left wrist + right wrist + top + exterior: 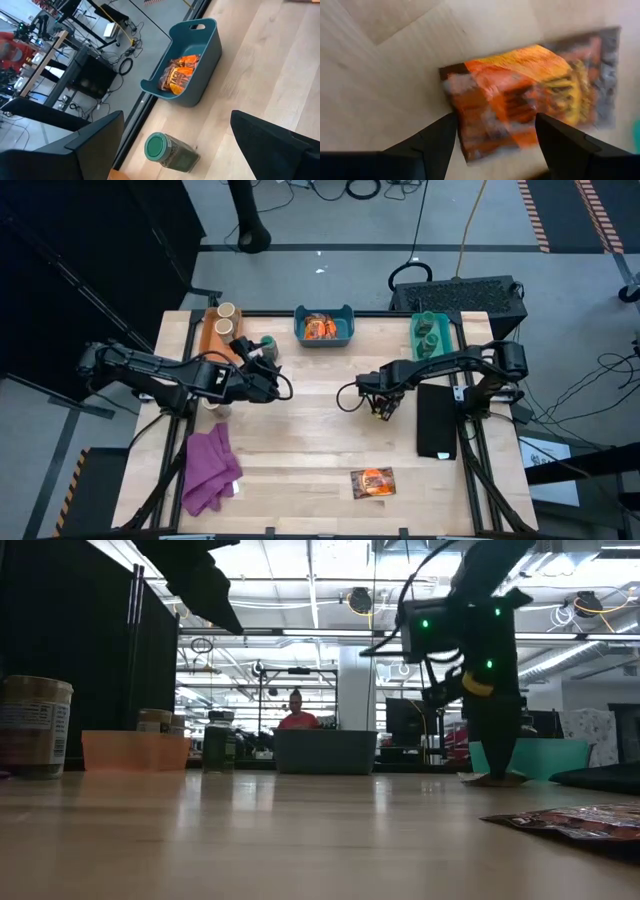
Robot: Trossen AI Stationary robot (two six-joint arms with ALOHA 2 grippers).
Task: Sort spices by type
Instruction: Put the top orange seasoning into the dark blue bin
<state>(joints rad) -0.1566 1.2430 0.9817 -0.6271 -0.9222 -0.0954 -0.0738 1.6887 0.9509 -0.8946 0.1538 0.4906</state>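
Packets were the work in hand. In the high view the right gripper (384, 406) pointed down at the middle of the pale wooden table (300, 430), just right of centre, with whatever lay under it hidden by the arm. A second flat orange-and-dark printed packet (372, 481) lay well apart, near the front edge. The blue plastic bin (325, 326) at the back already held orange packets; the teal bin (432, 335) stood at the back right, the orange bin (222, 330) with two tan cream-topped jars at the back left. The left gripper (268, 375) hung near a small dark-green cylindrical jar (266, 344) beside the orange bin. A crumpled purple cloth (210, 470) lay front left.

From table height, the right gripper stood upright with its tips at the board, and the front packet lay flat at the right.

The left wrist view showed the green jar upright beyond that arm's spread fingers, nothing between them.

The right wrist view gave the deciding relation: another orange-and-dark packet (530, 95) lay flat directly ahead of the spread fingers (440, 140), which straddled its near edge without clamping it, its long axis running across the gap. The right arm was plainly the nearer, and I judged a straight closing would take the packet by that edge.
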